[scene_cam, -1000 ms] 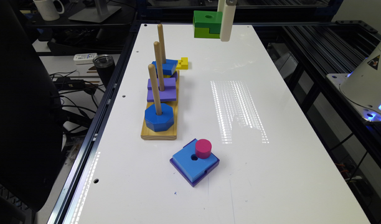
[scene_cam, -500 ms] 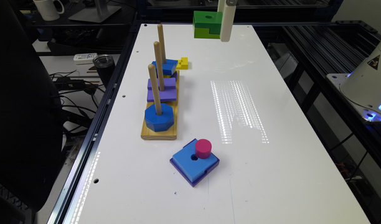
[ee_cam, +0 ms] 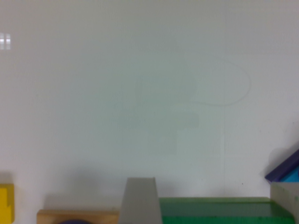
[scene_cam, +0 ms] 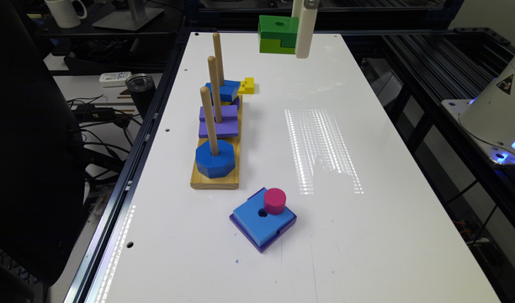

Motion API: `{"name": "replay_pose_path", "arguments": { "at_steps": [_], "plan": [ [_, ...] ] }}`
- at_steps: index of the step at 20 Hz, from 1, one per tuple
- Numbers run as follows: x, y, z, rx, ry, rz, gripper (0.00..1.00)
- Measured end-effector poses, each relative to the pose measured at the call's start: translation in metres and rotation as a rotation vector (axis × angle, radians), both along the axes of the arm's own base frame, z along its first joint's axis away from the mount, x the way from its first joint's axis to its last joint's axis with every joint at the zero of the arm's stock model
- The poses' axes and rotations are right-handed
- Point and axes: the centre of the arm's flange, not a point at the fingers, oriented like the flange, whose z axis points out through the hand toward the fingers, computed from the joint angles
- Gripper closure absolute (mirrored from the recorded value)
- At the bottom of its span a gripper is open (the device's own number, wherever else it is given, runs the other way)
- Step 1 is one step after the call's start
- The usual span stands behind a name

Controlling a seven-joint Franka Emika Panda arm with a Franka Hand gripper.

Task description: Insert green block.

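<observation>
The gripper (ee_cam: pixel 210 205) pinches the green block (scene_cam: pixel 278 34) between its fingers (ee_cam: pixel 140 200), high above the bench's (scene_cam: pixel 325 168) middle. In the wrist view the block is cut off; the far finger barely shows.

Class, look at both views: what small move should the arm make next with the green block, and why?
Probably carry the green block sideways toward the wooden pegs on the exterior view's left. The tool holds it raised above the white table, off to the side of the pegs, so its hole is not yet over any peg.
</observation>
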Motion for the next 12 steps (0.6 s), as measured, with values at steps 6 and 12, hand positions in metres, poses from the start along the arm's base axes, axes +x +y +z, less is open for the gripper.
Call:
{"name": "replay_pose_path", "arguments": {
  "at_steps": [6,12],
  "plan": [
    [0.012,0.012,0.000,0.004,-0.009,0.002,1.00],
    [0.030,0.025,-0.001,0.013,-0.012,0.002,1.00]
  ]
}}
